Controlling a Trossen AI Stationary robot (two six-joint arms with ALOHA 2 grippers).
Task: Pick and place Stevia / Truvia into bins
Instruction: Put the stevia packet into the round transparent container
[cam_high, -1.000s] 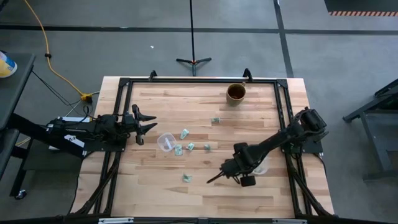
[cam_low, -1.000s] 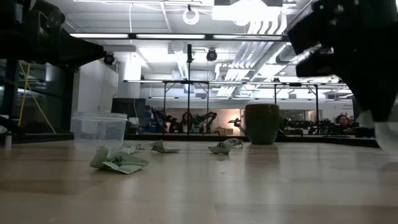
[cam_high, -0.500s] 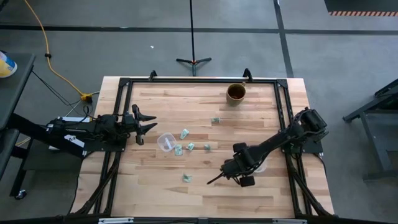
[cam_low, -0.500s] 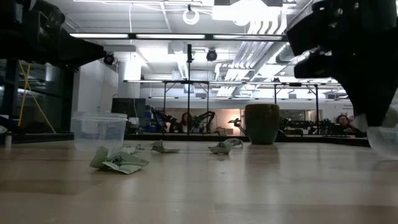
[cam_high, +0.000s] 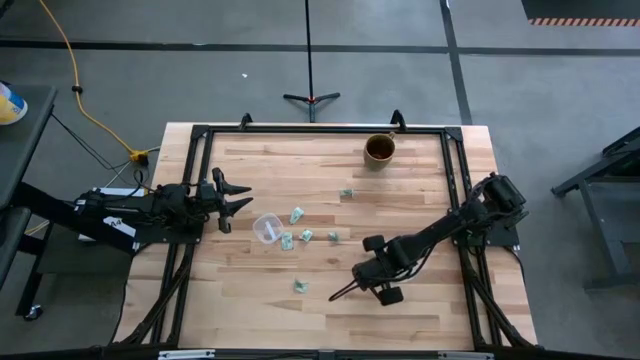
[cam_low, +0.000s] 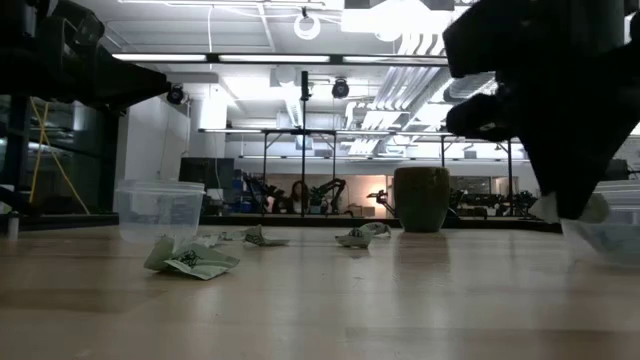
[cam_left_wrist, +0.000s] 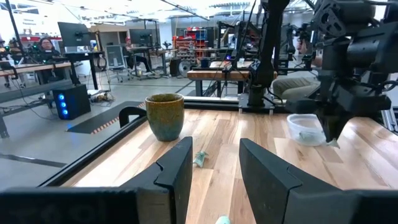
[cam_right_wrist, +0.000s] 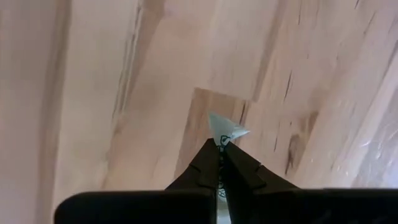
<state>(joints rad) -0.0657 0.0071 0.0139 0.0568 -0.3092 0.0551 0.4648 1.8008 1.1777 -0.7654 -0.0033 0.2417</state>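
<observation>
Several pale green and white Stevia sachets (cam_high: 298, 214) lie flat mid-table, one more (cam_high: 300, 286) nearer the near edge. One clear cup (cam_high: 266, 228) stands beside them. The second clear cup (cam_left_wrist: 305, 129) stands toward the table's right with a sachet inside; the right arm hides most of it in the high view. My right gripper (cam_high: 338, 291) hangs over bare wood between that cup and the lone sachet, shut on a sachet (cam_right_wrist: 225, 130). My left gripper (cam_high: 247, 197) waits open at the left edge, level with the first cup. My right gripper pinches a sachet between its two fingertips (cam_right_wrist: 211, 155). Only a small pale corner (cam_right_wrist: 227, 129) sticks out past them. The fingers point steeply down at the table, and the sachet is lifted clear of the wood.
A brown opaque cup (cam_high: 379, 149) stands near the far edge, right of centre. A black frame (cam_high: 203, 132) borders the table. Bare wood lies below my right gripper and along the near edge.
My right gripper, still shut, has moved toward the table's left and near edge, away from the right-hand clear cup. The low view now shows more of that cup.
</observation>
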